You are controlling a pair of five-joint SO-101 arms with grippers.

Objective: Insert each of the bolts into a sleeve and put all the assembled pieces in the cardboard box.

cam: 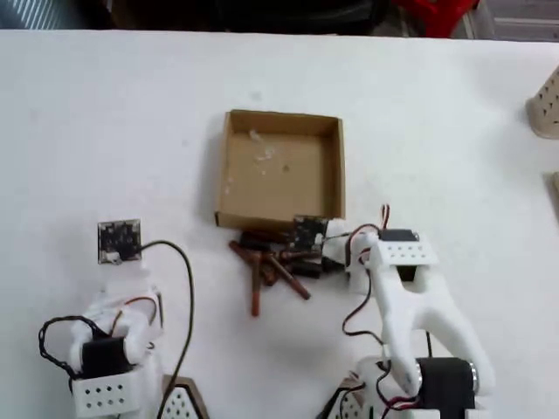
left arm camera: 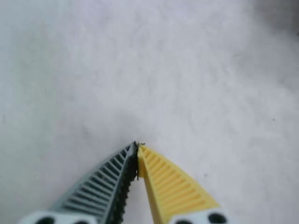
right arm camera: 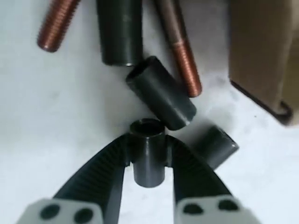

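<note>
Item 1. Left gripper (left arm camera: pixel 137 149): grey and yellow fingertips pressed together, nothing between them, poised over bare table (cam: pixel 105 113), well apart from the parts; likely parked until a bolt is wanted.

Item 2. Cardboard box (cam: pixel 288 179): open top, at table centre, floor showing bare card with pale flecks.

Item 3. Pile of loose parts (cam: pixel 271 262): just in front of the box, copper-coloured bolts (right arm camera: pixel 180 51) and black sleeves (right arm camera: pixel 161 98) lying crossed and unassembled.

Item 4. Right gripper (right arm camera: pixel 148 142): at the pile's right end, clamped on one sleeve (right arm camera: pixel 148 163), which stands between the fingers with its open mouth facing outward, probably so that a bolt can be fed in.
</note>
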